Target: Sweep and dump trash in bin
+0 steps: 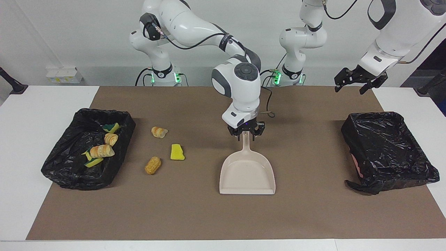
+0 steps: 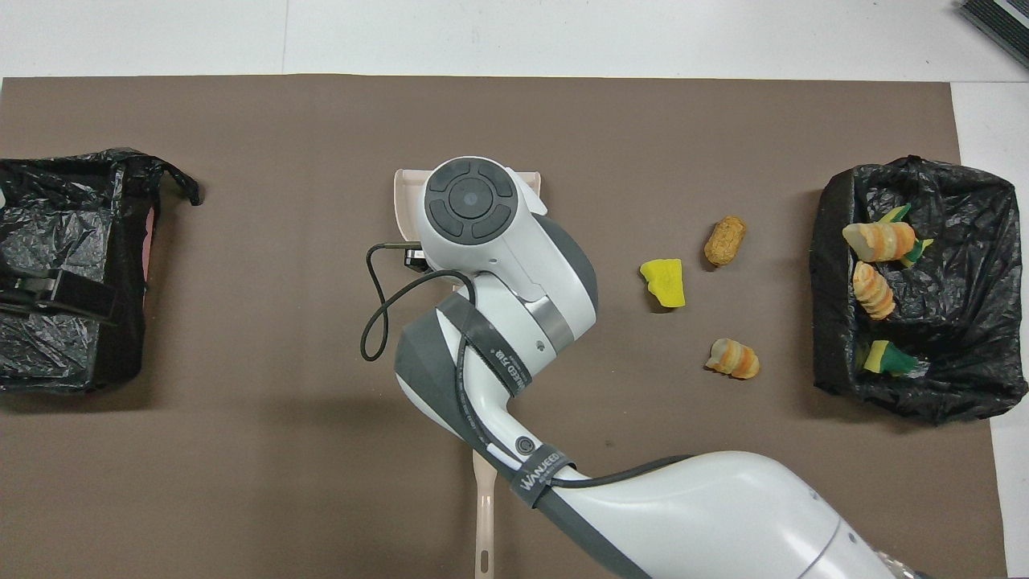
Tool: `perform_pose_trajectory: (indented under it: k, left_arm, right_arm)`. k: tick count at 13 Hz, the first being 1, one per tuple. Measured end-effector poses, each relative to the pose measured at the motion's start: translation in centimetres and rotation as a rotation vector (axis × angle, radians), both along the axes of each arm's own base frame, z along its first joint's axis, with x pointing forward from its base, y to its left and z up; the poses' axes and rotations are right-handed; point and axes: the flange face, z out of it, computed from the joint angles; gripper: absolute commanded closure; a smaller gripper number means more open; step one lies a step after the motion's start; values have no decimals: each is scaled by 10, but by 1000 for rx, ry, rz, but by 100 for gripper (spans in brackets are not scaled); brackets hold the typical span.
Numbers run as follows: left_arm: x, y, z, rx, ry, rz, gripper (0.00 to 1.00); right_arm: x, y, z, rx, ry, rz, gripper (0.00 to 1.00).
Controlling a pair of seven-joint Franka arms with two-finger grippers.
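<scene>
The right gripper (image 1: 245,134) is opening above the flat-lying beige plastic dustpan (image 1: 247,172) handle, apparently having let go. Three scraps (image 1: 177,152) lie beside the black-lined bin (image 1: 66,174) holding others. The left gripper (image 1: 360,81) waits open.

Both views are evenly and brightly lit from above; no deep darkness is seen anywhere; soft, short shadows are cast on the brown mat (image 1: 313,216) beneath the dustpan (image 1: 247,174) and beside the bins; small glints are thrown off the crinkled black bin liner (image 1: 386,146); the white tabletop (image 1: 21,146) is rendered bright but not blown out; focus is held sharp throughout; no motion blur is seen; straight edges are kept nearly straight.
</scene>
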Motion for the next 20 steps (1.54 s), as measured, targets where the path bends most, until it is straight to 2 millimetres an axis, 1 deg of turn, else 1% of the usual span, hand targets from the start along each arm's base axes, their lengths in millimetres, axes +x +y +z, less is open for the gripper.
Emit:
perform_pose_trajectory:
  k: [1,2,3,4,5,7,9,13,15,16,20]
  left_arm:
    - [0,0,0,0,0,0,0]
    - [0,0,0,0,0,0,0]
    - [0,0,0,0,0,0,0]
    - [0,0,0,0,0,0,0]
    - [0,0,0,0,0,0,0]
    - [0,0,0,0,0,0,0]
    - [0,0,0,0,0,0,0]
    - [0,0,0,0,0,0,0]
    - [0,0,0,0,0,0,0]
    - [0,0,0,0,0,0,0]
    - [0,0,0,0,0,0,0]
  right_arm:
    - [-7,-9,14,-4,-3,-9,22]
    - [-19,-16,27,-10,-1,-25,22]
    - [-39,-21,38,-21,3,-33,22]
    - [-59,-23,44,-34,12,-23,21]
    - [-83,-21,43,-47,28,-6,18]
    - [-130,-16,31,-73,76,21,17]
    - [-175,-18,14,-89,139,45,17]
    - [-236,-32,-6,-93,226,58,17]
    - [-258,-38,-14,-98,244,61,17]
    - [-263,-40,-19,-95,251,54,17]
    - [-282,-23,-41,-50,243,49,17]
